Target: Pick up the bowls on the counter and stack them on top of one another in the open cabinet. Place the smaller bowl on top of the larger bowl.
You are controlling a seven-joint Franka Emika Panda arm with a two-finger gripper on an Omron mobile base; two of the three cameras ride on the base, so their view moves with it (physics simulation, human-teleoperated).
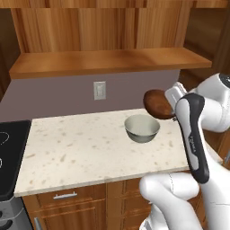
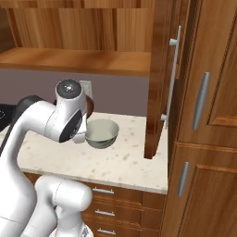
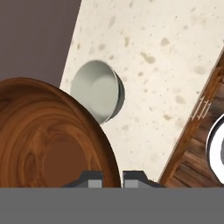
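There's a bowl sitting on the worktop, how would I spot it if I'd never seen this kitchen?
Find the speckled beige counter under the open wooden shelf, right of the black stovetop. Toward its back right stands a bowl, upright on the stone. It is pale grey-green with a whitish inside, wider and deeper than the dark brown wooden bowl held in the air beside it.

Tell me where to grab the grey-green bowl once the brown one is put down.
Take the grey-green bowl by its rim, coming from above with one finger inside and one outside the wall. It sits upright and open on the counter, and looks too wide to span. The near or right rim is probably easiest. The gripper is shut on the brown bowl.
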